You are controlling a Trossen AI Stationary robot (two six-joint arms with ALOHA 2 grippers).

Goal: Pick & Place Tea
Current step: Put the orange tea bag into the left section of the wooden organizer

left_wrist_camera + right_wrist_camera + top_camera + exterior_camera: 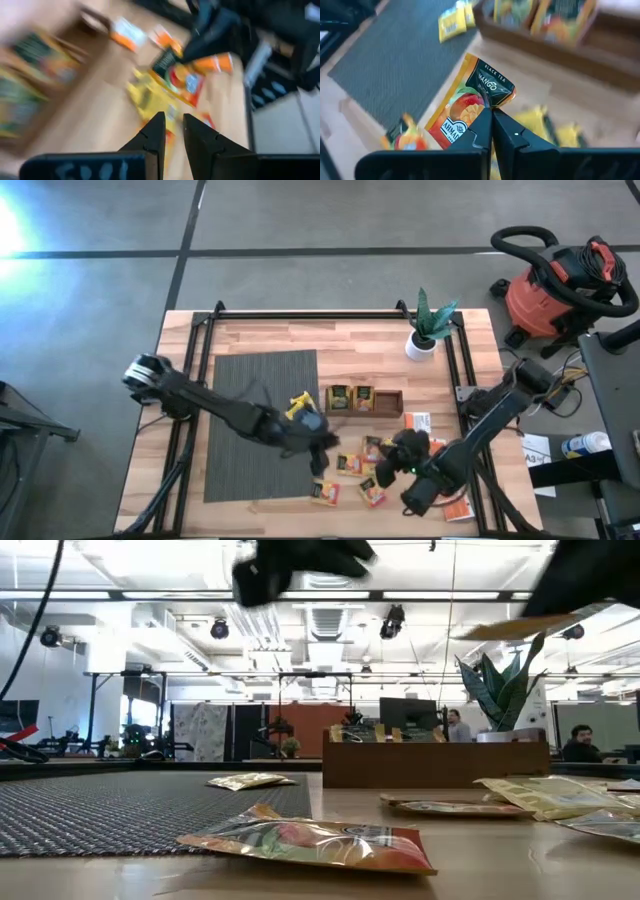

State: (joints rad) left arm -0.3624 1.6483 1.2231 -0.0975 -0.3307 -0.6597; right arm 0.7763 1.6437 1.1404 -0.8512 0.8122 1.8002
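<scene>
Clearly the right hand (491,116) is pinching a mango tea sachet (470,105) by one edge, fingers pressed tight on it, lifted off the tabletop (260,335) over the loose pile of sachets (350,465) near the front. Judging by the task, the step in hand is carrying it to the wooden tray (364,400), where 2 sachets already stand upright. To do it well, the arm should keep the sachet hanging straight, approach the tray from above, and lower it into the free end beside the standing ones before letting go; a thin edge grip could slip if swung fast.

Meanwhile the left hand (171,131) hovers just beside the pile, its fingers a little apart with nothing visible between them; whether it is on a sachet I cannot tell.

Underneath, the tabletop is pale wood with a dark woven mat (262,420) on its left half and a small potted plant (428,330) near the far edge. Beyond lies a concrete floor, a red shop vacuum (560,285), and an open workshop with ceiling lights.
</scene>
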